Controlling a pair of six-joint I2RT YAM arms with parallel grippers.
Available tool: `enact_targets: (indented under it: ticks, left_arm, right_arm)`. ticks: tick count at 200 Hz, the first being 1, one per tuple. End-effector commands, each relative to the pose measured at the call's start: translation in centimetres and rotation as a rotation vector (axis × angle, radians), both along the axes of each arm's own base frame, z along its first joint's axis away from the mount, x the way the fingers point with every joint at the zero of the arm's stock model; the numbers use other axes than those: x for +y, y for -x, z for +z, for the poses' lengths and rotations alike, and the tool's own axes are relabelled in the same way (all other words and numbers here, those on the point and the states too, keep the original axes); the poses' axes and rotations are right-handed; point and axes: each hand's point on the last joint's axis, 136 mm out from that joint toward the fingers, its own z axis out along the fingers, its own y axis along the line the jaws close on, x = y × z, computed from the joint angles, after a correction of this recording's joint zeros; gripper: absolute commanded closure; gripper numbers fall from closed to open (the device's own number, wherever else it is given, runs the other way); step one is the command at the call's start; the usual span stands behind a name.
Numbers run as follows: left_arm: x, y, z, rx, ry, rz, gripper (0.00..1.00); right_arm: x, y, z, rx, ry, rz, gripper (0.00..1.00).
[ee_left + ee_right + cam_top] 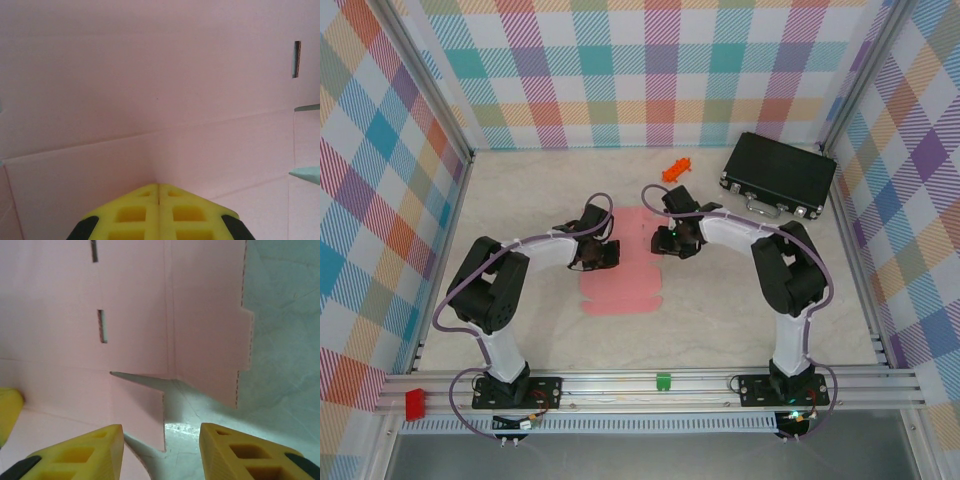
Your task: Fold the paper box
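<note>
Part of the paper box (150, 75) hidden by the grippers.

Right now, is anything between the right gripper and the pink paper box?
Nothing visible does. The right gripper stands open at a flap edge of the paper box, over bare table.

We see the paper box (620, 282) as a flat, unfolded sheet of plain pink cardboard lying on the middle of the table, its long side running near to far. We make out crease lines, narrow slots and small tabs at its edges.
</note>
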Motion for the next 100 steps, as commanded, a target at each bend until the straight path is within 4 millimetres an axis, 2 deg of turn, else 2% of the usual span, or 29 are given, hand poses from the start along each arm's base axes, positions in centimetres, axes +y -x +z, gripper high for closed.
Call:
enact_targets:
  ticks: [1, 52, 94, 100]
  left_arm:
    - [0.3, 1.0, -1.8, 0.047, -0.045, 0.004, 1.00]
    - [0.3, 1.0, -2.0, 0.049, -0.050, 0.002, 1.00]
    - [0.2, 0.9, -2.3, 0.052, -0.056, 0.000, 1.00]
    - [0.5, 1.5, -2.6, 0.081, -0.071, -0.001, 1.00]
  right_arm:
    - [0.8, -0.7, 0.3, 0.002, -0.035, -0.006, 0.55]
    - [2.9, -0.5, 0.3, 0.030, -0.135, 0.046, 0.61]
    - [3.3, -0.4, 1.1, 0.022, -0.166, 0.066, 0.65]
    - [3.4, -0.3, 1.3, 0.018, -0.172, 0.074, 0.65]
